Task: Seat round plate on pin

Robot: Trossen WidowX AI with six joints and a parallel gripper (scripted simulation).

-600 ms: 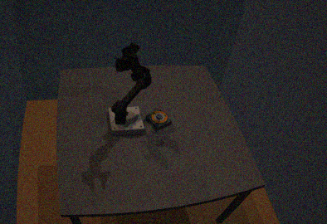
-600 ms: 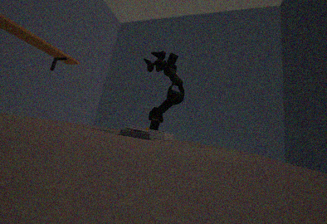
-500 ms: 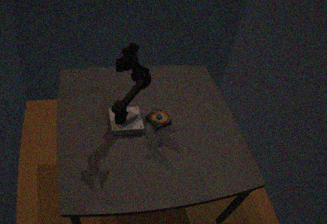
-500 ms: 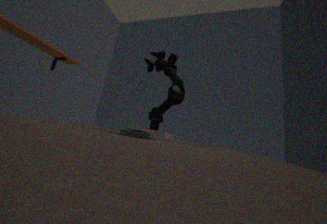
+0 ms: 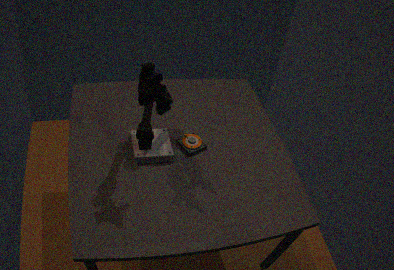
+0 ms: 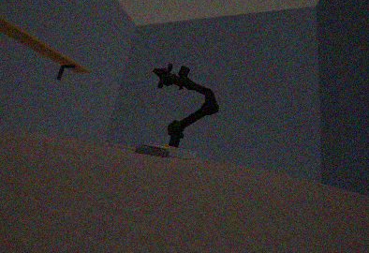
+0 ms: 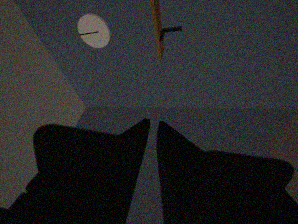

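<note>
The round plate [image 5: 199, 142] shows as an orange ring with a pale middle on the dark square base [image 5: 193, 151] [image 6: 152, 151], right of the arm in the top view. The post, the pin and the hole by the orange tab are too small and dim to make out. I cannot tell whether the plate lies flat or is tilted. My gripper [image 7: 153, 125] is shut and empty, with a thin gap between its dark fingers in the wrist view. It is raised high above the table in the exterior view, well away from the plate and base.
The arm stands on a pale square block [image 5: 159, 149] just left of the dark base, on the grey table [image 5: 240, 194]. An orange-brown beam with a dark bracket shows in the exterior view and the wrist view. A wall clock [image 7: 94, 31] shows in the wrist view.
</note>
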